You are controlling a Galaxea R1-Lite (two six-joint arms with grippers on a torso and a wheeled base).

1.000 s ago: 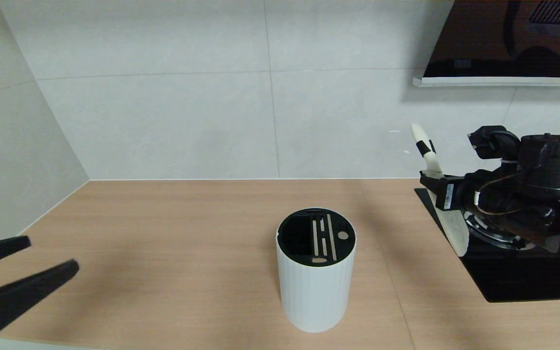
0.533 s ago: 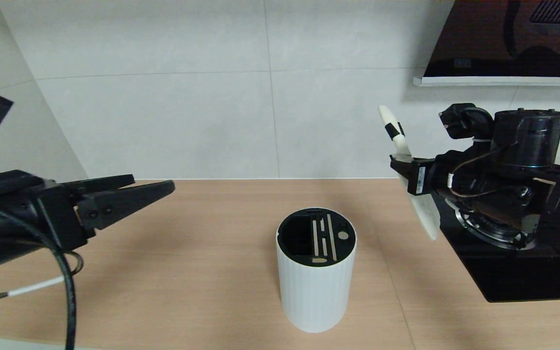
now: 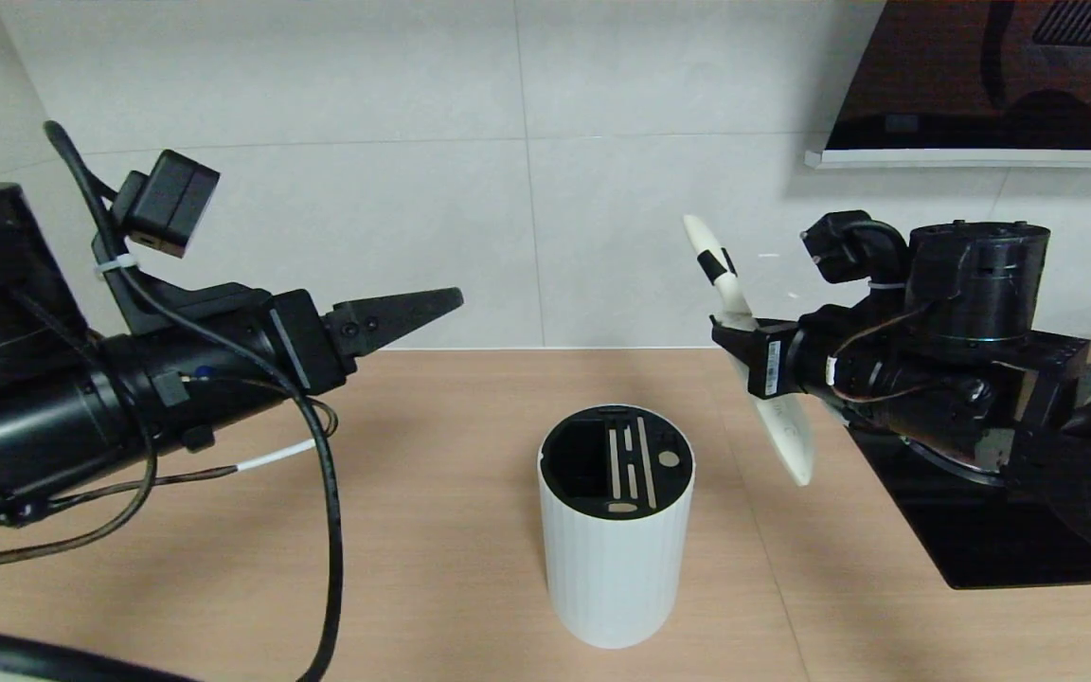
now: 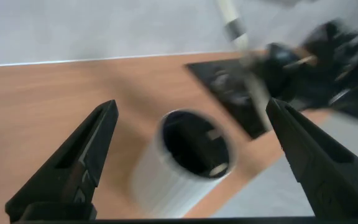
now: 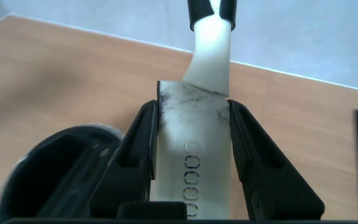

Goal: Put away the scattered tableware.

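Two grippers are raised over a wooden counter (image 3: 432,568), which is bordered on the right by a black cooktop (image 3: 1000,540). A white ribbed holder (image 3: 616,559) is stood upright on the counter, its black slotted top left uncovered, presumably so blades can be dropped in. The left gripper (image 4: 191,107) is held to the holder's left, fingers spread wide and gripping nothing. The right gripper (image 3: 761,365) is clamped on a white knife (image 3: 785,431), carried blade-down and tilted, above and right of the holder, seemingly for a handover to the left gripper.
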